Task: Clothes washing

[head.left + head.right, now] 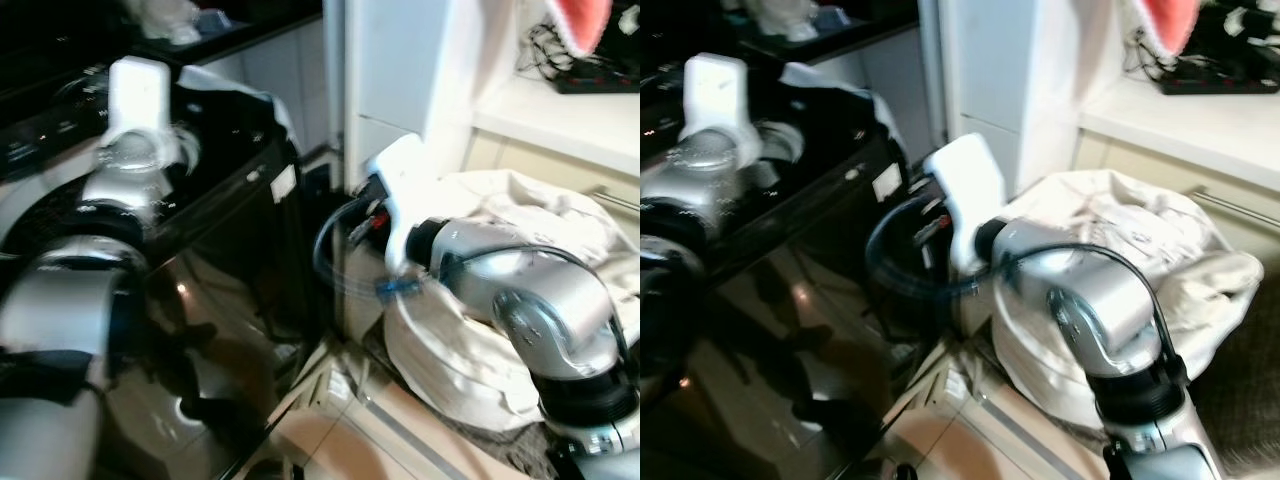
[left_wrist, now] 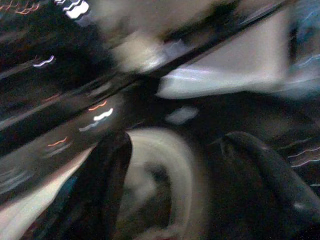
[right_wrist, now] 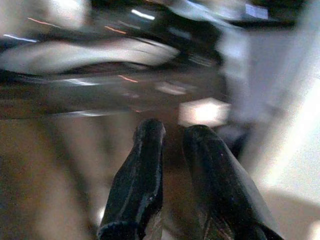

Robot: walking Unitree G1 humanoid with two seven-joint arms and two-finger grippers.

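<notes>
A glossy black top-loading washing machine [image 1: 235,270] stands on the left. A white cloth [image 1: 232,86] lies over its far rim. My left arm [image 1: 135,110] reaches over the washer's top. In the blurred left wrist view the left gripper [image 2: 190,165] is open above the machine, with a pale round shape between its fingers [image 2: 107,185] that I cannot identify. My right arm [image 1: 470,270] stretches toward the gap between washer and cabinet. Its gripper [image 3: 172,132] is shut on nothing, facing the washer's dark side. A cream cloth basket of laundry [image 1: 530,225] stands behind the right arm.
A white cabinet [image 1: 400,70] stands right of the washer. A white counter [image 1: 560,115] with black cables runs at the back right, a pink item [image 1: 582,22] hanging above it. Pale tiled floor [image 1: 350,430] lies in front. Clutter sits on the dark back counter [image 1: 175,20].
</notes>
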